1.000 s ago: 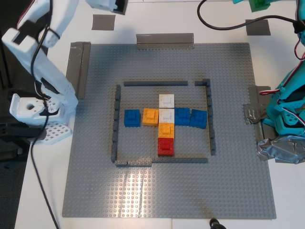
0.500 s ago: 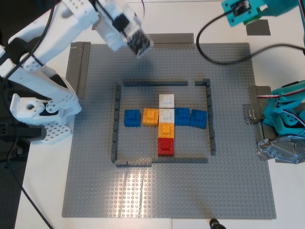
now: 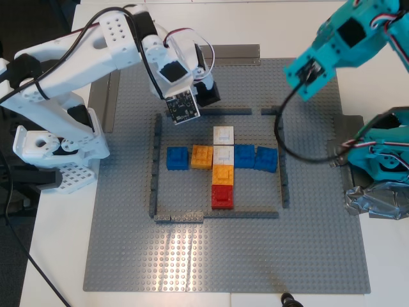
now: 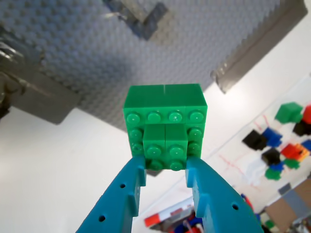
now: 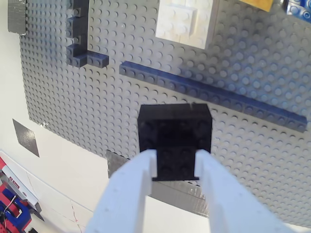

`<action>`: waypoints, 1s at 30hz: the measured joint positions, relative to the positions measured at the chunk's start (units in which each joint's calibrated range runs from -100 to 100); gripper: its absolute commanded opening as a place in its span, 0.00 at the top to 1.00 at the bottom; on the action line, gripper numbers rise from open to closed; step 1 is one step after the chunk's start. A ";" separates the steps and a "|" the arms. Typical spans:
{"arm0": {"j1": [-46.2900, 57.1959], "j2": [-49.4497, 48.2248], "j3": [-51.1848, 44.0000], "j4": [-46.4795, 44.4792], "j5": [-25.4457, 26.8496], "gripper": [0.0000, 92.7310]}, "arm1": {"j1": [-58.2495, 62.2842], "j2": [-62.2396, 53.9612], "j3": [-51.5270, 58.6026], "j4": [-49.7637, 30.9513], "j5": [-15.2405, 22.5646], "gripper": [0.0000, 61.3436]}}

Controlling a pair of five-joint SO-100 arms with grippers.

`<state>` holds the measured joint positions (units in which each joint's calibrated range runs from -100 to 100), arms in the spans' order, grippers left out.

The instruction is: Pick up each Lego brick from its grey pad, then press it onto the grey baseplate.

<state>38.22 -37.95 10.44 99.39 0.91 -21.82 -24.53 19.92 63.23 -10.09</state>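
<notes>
bare studs below red brick (image 3: 222,196), walled

Square studded plastic bricks sit clustered in a cross: two white bricks (image 3: 223,145), orange bricks (image 3: 202,157), blue bricks (image 3: 177,158), red brick (image 3: 222,196). Grey tape strip (image 3: 105,91) nearby.

My second gripper (image 5: 175,167) held the black brick (image 5: 175,141) between its jaws, above the baseplate (image 5: 252,150). Just beyond the brick ran the wall (image 5: 214,94), and past that lay a white brick (image 5: 187,22). My first gripper (image 4: 165,170) held the green brick (image 4: 165,126) aloft, with the baseplate's edge beyond it.
</notes>
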 measured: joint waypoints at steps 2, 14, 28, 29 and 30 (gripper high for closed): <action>-2.59 0.00 0.88 0.00 0.00 1.00 | 0.45 1.64 0.10 -1.21 -0.64 1.00; -13.84 0.00 4.88 0.00 -0.10 1.00 | 3.27 12.09 0.00 -4.18 -4.84 1.00; -31.30 0.00 6.83 -0.09 -1.57 1.00 | 4.09 15.28 0.00 -8.13 -4.89 1.00; -33.07 0.00 6.83 -0.26 -2.46 1.00 | 4.09 15.37 0.00 -8.29 -4.89 1.00; -34.78 0.00 6.83 -0.26 -2.72 1.00 | 4.09 15.63 0.00 -8.37 -4.89 1.00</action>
<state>3.44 -37.95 17.27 99.13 -1.80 -17.73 -8.89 19.92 54.87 -14.98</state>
